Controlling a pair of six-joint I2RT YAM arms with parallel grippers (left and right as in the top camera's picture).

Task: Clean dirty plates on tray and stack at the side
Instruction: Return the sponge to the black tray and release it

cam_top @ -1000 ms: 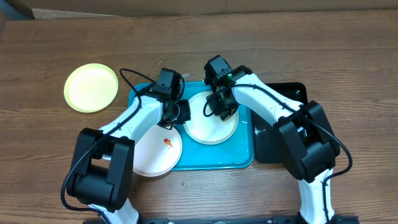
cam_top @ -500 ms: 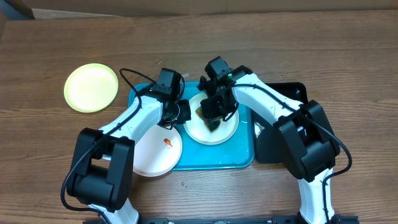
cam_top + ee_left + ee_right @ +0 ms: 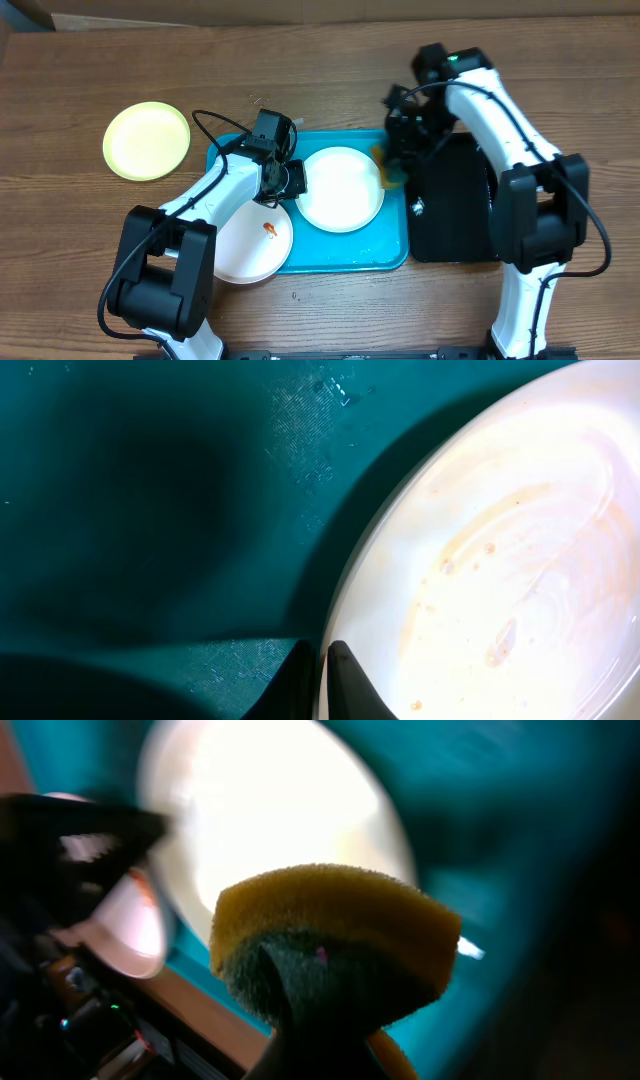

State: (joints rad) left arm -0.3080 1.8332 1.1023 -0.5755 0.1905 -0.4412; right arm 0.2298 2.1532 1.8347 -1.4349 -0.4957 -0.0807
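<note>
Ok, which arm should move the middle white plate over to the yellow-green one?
Left. The left gripper pinches the rim of the white plate, and the yellow-green plate lies on its side. The right gripper holds a sponge.

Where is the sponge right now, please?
In the overhead view, the sponge is held by the right gripper over the right rim of the blue tray, between the centre white plate and the black tray.

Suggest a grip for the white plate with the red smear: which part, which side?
Pinch the rim of the smeared white plate where it appears to overhang the near-left corner of the turquoise tray, coming from outside the tray: that edge likely sits raised, leaving finger room.
</note>
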